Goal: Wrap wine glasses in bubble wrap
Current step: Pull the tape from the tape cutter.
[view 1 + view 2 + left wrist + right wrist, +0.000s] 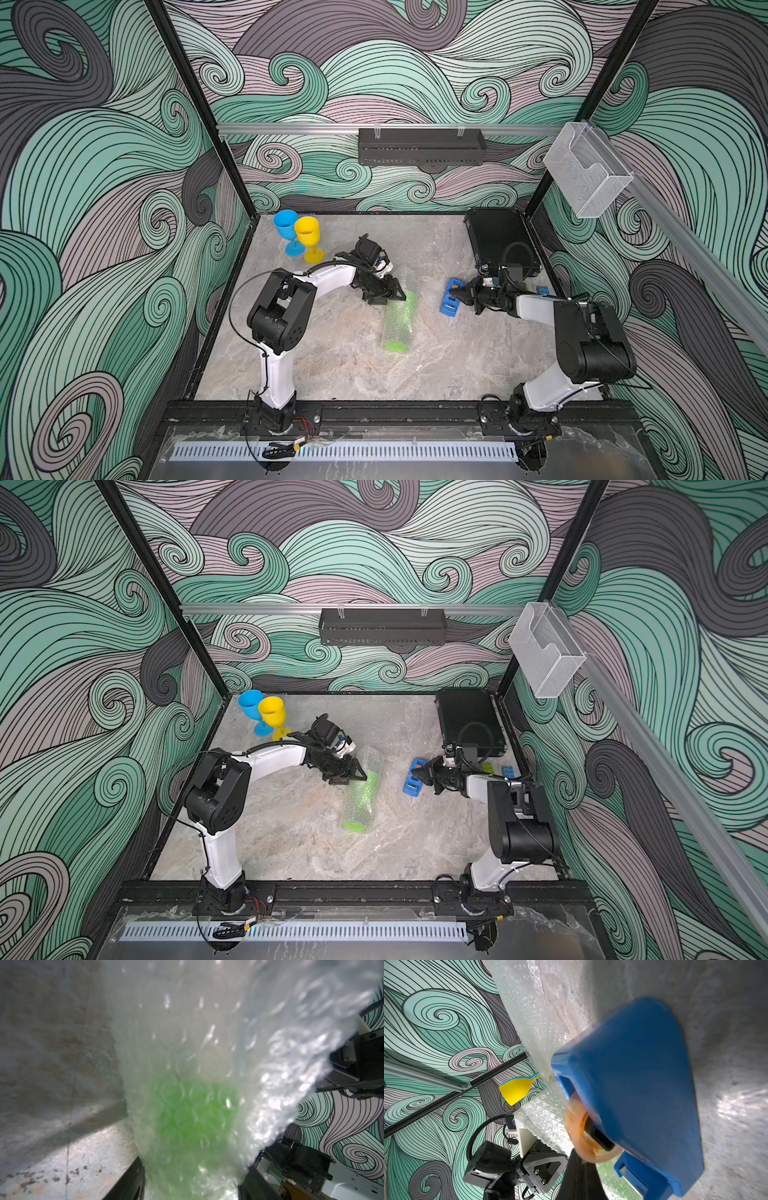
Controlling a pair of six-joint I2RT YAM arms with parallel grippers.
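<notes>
Mid-table: green glass (395,344) lies on its side, rolled in bubble wrap (207,1022), foot toward 6 o'clock.

- My left gripper (388,296) sits at the roll's 12 o'clock end. Jaws part-spread, and the wrap fills the gap between them, so I read it as a clamp on the wrapped roll.
- My right gripper (454,296) is at 3 o'clock of the roll, fingers pressed together over the blue dispenser (448,306). Whether a tape end is pinched, I cannot tell.

Risks, as I judge them:
- No tape shows on the roll. If my left loosens, the springy sheet could unroll.
- Roll is round, so a sideways nudge could send it off.
- Tape may stick to my right fingers or drag the light dispenser along.
- Left arm passes near the yellow glass (306,232) and blue glass (286,224), upright at 11 o'clock. A wide swing could tip them.

Containers:
- Black tray (496,241) at 1 o'clock: I see nothing in it.
- Black basket (422,151) on the back rail: contents hidden.
- Clear holder (586,178) on the right rail: looks bare.
</notes>
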